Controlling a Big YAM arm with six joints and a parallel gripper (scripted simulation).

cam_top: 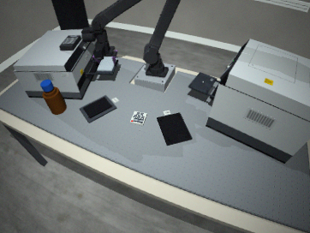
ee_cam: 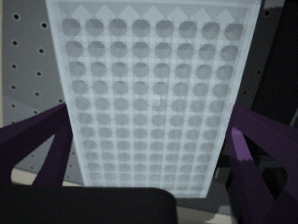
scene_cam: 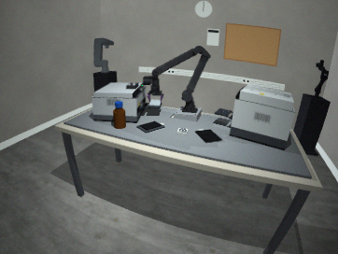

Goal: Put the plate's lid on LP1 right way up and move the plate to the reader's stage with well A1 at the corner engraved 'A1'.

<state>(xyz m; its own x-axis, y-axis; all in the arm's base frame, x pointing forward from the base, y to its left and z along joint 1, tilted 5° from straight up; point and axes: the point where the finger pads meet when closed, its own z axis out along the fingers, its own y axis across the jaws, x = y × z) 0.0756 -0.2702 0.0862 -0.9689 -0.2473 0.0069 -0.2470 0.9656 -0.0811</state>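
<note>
Two grey machines stand at the ends of the bench [cam_top: 240, 180], and the task's things lie between them. At the far left is the dispenser [cam_top: 47, 64], with a brown bottle [cam_top: 53, 99] with a blue cap standing upright just in front of it.

Against the dispenser's right side, the plate with its clear lid [ee_cam: 150, 60] sits on the dispenser's stage [cam_top: 112, 76]. The gripper [ee_cam: 150, 107] hangs over it, pointing straight down. In the wrist view the plate's long axis runs from top to bottom of the picture, and the rows of round wells show through the lid. One purple finger [ee_cam: 52, 145] lies along the left long side and the other along the right long side. Both are closed in against the lid's edges, so the tool grips the lid across its short width. No label or corner mark can be made out on it, so I cannot tell which way well A1 points.

Further right, a dark shallow tray [cam_top: 98, 108] lies flat on the deck with a small white tag beside it. Next comes the arm's grey base plate [cam_top: 141, 79], then a printed marker card [cam_top: 139, 117]. After that a flat black pad [cam_top: 173, 128] lies with its own tag, whose lettering is too small to read. The reader's stage [cam_top: 205, 83] juts out dark from the reader [cam_top: 265, 107] at the far right.
</note>
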